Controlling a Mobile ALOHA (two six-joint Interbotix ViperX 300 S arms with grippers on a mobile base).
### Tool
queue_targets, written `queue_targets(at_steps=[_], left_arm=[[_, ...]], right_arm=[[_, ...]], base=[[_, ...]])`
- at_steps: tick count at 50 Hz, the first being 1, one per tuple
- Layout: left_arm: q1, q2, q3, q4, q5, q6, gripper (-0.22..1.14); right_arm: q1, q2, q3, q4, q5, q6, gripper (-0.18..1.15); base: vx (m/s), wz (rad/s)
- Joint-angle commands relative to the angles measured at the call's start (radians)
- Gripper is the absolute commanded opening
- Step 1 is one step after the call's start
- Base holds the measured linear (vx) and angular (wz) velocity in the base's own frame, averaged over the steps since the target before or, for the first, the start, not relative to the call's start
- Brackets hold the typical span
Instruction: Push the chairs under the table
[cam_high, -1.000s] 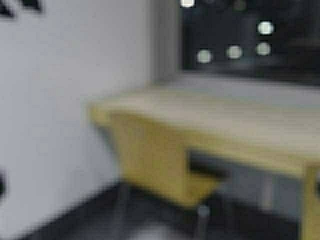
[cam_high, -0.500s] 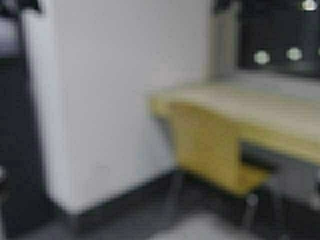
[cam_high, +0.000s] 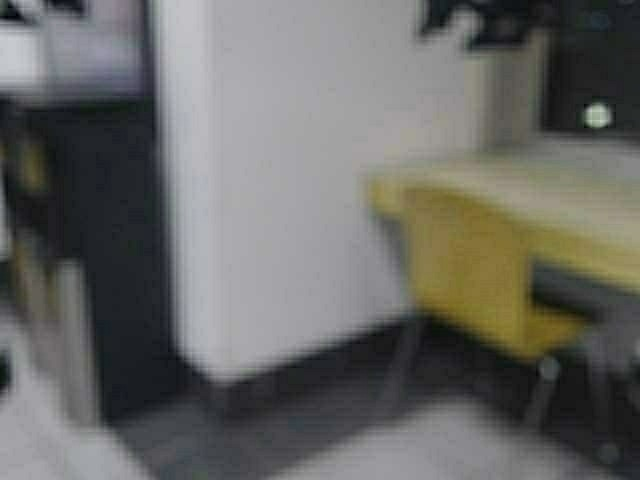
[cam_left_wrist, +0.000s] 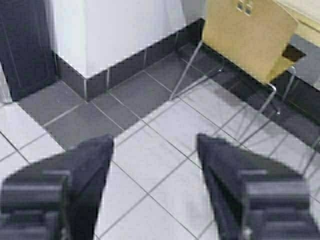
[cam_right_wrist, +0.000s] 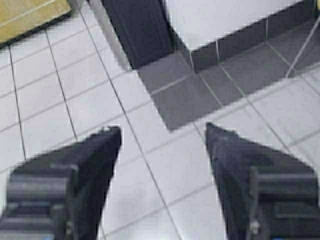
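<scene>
A white pillar (cam_high: 290, 180) is seen at centre, with the plywood chair (cam_high: 480, 270) tucked against the end of the pale wood table (cam_high: 520, 190) at far right, its seat already under the top. The left gripper (cam_left_wrist: 155, 165) and right gripper (cam_right_wrist: 162, 160) are held high over the tiled floor (cam_left_wrist: 165, 145), jaws spread and grasping nothing, presumably because none is needed while driving. Since a second ago the robot has turned left, so the whole scene has shifted right.

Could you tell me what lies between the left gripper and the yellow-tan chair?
Only bare tiled floor: the left wrist view shows nothing between the open left gripper and the chair.
</scene>
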Motion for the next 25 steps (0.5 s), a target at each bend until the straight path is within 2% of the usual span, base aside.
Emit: queue_targets(at_steps=[1,12,25], left_arm=[[0.0,0.006,-0.012,-0.012,-0.002,-0.015,0.88],[0.0,0.002,-0.015,-0.012,0.032,-0.037,0.88],[0.0,0.003,0.003,-0.014,0.038,-0.038,0.88]], right_arm=[[-0.003,-0.002,-0.043,-0.002,0.041,0.002,0.87],[-0.003,0.002,-0.054,-0.002,0.061,0.002,0.87],[-0.003,0.054,-0.089,-0.003,0.063,0.0,0.87]], base=[[-0.36,-0.2],[-0.35,-0.33],[-0.37,-0.49]])
